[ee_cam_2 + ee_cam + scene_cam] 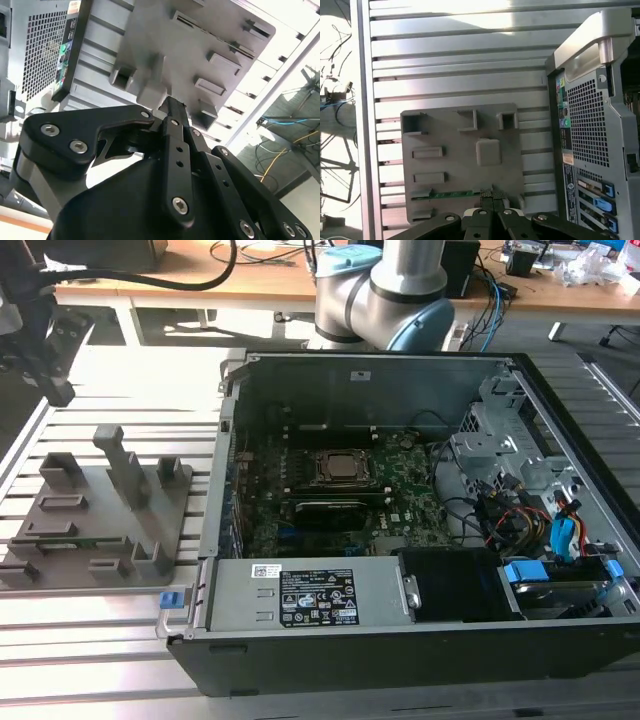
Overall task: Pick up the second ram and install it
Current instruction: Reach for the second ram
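The second ram (452, 193) sits in a slot of the grey fixture plate (465, 165), beside the open computer case (400, 390). Its long axis runs parallel to the table's grooves (460, 75), with one end pointing toward the case. Above it, the gripper (492, 194) hovers with its fingers pressed together, holding nothing.

The second ram (452, 194) is a thin, long, narrow green circuit-board stick. It sits lengthwise in a slot near one edge of the gray holder plate (462, 160). In the exterior view, the second ram (80, 542) lies along the plate's near edge, on the left, apart from the open computer case (400, 650).
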